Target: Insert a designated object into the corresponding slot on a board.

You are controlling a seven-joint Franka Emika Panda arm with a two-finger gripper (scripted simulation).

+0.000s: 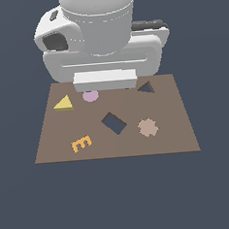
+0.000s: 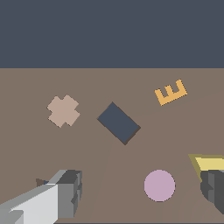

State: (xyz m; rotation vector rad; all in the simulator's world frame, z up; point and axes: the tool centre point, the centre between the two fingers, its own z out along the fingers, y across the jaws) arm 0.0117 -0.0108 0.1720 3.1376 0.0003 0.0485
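On dark floor: brown board [image 1: 178, 131].

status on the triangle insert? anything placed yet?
Done: nothing placed. The yellow triangle lies on the board at the exterior view's left; the triangular slot at the right is empty.
In hand: nothing held. The gripper is open above the board, one finger at the triangle's edge, the pink disc between the fingers.
Left: grasp, carry, insert.
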